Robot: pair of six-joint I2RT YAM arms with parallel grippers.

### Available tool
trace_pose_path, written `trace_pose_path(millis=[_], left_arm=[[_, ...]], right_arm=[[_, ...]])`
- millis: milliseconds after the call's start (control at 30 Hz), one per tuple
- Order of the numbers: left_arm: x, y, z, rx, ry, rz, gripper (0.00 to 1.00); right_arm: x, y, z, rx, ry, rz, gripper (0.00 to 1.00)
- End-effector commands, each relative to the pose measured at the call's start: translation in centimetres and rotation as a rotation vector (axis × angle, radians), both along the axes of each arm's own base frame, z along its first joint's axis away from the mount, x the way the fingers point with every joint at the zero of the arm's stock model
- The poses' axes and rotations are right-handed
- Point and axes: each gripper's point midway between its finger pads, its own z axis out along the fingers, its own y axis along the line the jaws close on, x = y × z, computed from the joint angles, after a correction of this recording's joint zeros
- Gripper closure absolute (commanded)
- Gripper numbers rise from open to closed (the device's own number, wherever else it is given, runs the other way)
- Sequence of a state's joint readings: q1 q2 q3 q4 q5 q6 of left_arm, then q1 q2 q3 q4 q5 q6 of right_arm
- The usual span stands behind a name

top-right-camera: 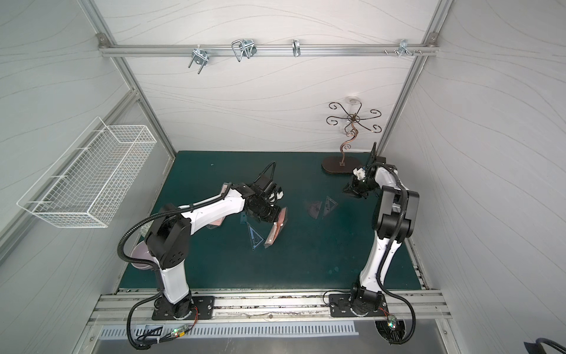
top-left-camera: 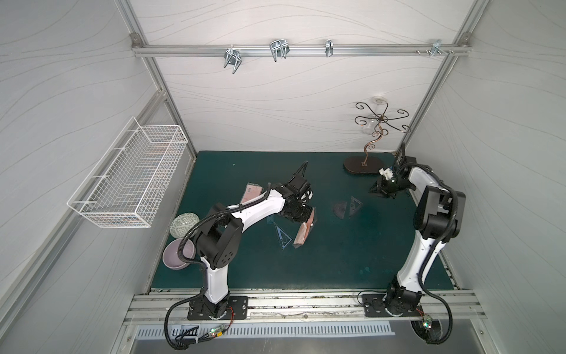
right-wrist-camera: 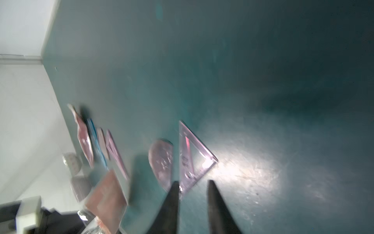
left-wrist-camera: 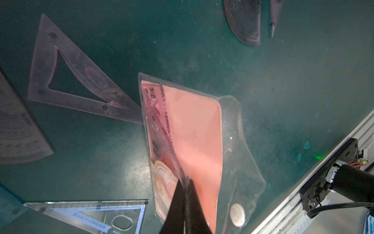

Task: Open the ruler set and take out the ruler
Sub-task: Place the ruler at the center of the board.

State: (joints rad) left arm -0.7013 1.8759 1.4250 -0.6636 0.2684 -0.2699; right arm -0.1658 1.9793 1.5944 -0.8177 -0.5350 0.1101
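Your left gripper [left-wrist-camera: 185,180] is squeezed tight on one edge of the ruler set pouch [left-wrist-camera: 202,131]. The pouch hangs tilted near the middle of the bench [top-left-camera: 337,260], just beside a clear triangle [top-left-camera: 283,240]. Your right gripper [right-wrist-camera: 193,182] has a small gap between its jaws and holds nothing. It hangs near a pink triangle [right-wrist-camera: 194,154], toward the bench's right edge.

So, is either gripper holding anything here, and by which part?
The left gripper pinches the clear ruler pouch at its open end, near the snap. The right gripper holds nothing.
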Motion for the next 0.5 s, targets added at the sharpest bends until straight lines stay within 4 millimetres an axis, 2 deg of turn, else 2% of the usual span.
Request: trace_pose_path(millis=[0,33,67,100,133,200,267,467], left_arm=[[0.9,-1.0,2.8,-0.052,-0.068,0.003,1.0],[0.9,-1.0,2.9,-0.055,-0.071,0.003,1.0],[1.0,-1.0,2.8,-0.05,-0.071,0.004,1.0],[1.1,-1.0,2.9,-0.047,-0.072,0.006,1.0],[1.1,-0.9,2.8,-0.042,-0.071,0.007,1.0],[1.2,-1.0,2.8,-0.048,-0.071,0.012,1.0],[1.1,-1.3,2.8,-0.063,-0.071,0.011,1.0],[1.2,-1.2,2.3,-0.059,-0.069,0.016,1.0]], right_arm=[[-1.4,4.1,6.9,0.021,-0.139,-0.032,0.88],[-1.8,5.4,8.7,0.038,-0.196,-0.021,0.89],[-2.6,7.4,10.2,0.064,-0.246,0.015,0.95],[-3.7,9.5,11.7,0.092,-0.295,0.069,0.97],[-5.0,11.6,12.7,0.118,-0.322,0.131,0.99],[-7.8,14.8,13.2,0.169,-0.336,0.201,1.0],[-10.5,17.2,12.9,0.257,-0.349,0.253,1.0],[-15.1,20.7,9.2,0.349,-0.306,0.25,1.0]])
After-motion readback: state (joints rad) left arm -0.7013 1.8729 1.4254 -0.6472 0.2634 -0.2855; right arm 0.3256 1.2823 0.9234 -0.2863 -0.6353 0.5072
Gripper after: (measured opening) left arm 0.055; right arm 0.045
